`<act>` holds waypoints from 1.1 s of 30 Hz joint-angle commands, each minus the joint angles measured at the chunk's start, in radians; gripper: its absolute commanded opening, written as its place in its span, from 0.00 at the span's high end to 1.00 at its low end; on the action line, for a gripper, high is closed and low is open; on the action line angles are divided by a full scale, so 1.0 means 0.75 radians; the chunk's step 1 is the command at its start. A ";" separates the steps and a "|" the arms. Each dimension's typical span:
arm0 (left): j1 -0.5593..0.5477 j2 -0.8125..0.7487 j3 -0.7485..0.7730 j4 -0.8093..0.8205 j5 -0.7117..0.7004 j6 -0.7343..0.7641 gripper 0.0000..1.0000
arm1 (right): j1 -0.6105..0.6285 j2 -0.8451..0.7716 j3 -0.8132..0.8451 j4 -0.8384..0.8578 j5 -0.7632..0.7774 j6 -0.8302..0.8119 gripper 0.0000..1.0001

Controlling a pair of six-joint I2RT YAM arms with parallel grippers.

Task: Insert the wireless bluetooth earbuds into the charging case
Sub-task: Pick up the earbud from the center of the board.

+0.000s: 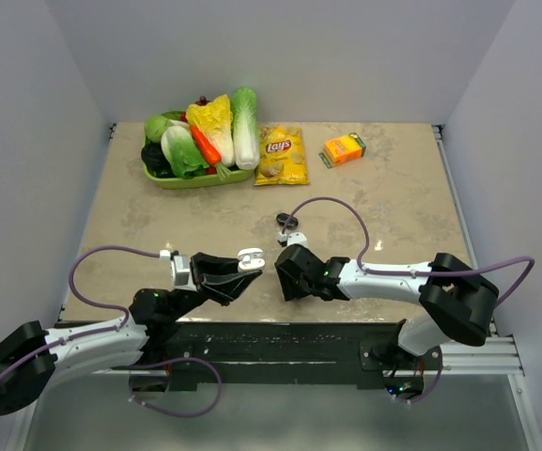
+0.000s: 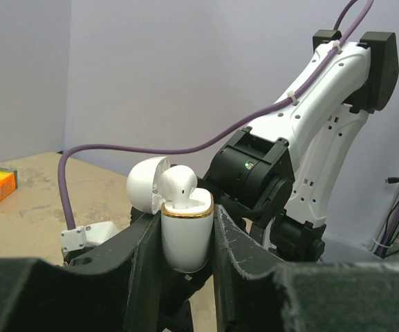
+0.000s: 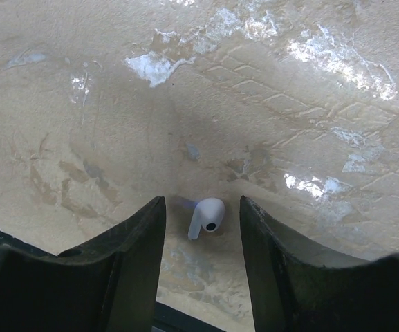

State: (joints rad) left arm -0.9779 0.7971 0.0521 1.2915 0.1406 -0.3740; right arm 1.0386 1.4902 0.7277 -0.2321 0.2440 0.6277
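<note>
Right fingers (image 3: 133,266) open astride earbud (image 3: 208,216); left fingers (image 2: 140,270) clamp case (image 2: 185,238).
Risk: rounded earbud may squirt away if pinched off-centre.

Bright, soft overhead light; white glare patches on the table (image 3: 323,52); nearest foreground blurred.

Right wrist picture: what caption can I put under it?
A white earbud lies on the tan table, between the fingers of the open right pincer.
</note>
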 commanded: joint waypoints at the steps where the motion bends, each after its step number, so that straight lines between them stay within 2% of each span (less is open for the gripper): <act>1: -0.007 -0.018 -0.020 0.182 -0.022 0.024 1.00 | 0.014 0.005 -0.013 0.017 0.018 0.028 0.51; 10: -0.009 -0.009 -0.024 0.186 -0.026 0.020 1.00 | 0.018 0.030 -0.033 0.039 0.016 0.040 0.63; 21: -0.009 0.001 -0.026 0.192 -0.030 0.016 1.00 | 0.018 0.030 -0.060 0.040 0.020 0.045 0.69; 23: -0.011 0.003 -0.026 0.192 -0.030 0.016 1.00 | 0.018 0.026 -0.064 0.037 0.020 0.045 0.66; 24: -0.011 0.003 -0.029 0.192 -0.028 0.016 1.00 | 0.018 0.028 -0.066 0.031 0.018 0.045 0.57; 26: -0.009 -0.001 -0.031 0.192 -0.028 0.016 1.00 | 0.018 0.022 -0.070 0.029 0.022 0.045 0.53; 33: -0.011 0.001 -0.043 0.197 -0.034 0.010 1.00 | 0.033 0.036 -0.066 -0.009 0.053 0.030 0.53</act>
State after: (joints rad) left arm -0.9787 0.7990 0.0521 1.2919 0.1295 -0.3744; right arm 1.0546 1.4986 0.7082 -0.1696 0.2497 0.6479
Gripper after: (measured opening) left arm 0.341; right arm 0.482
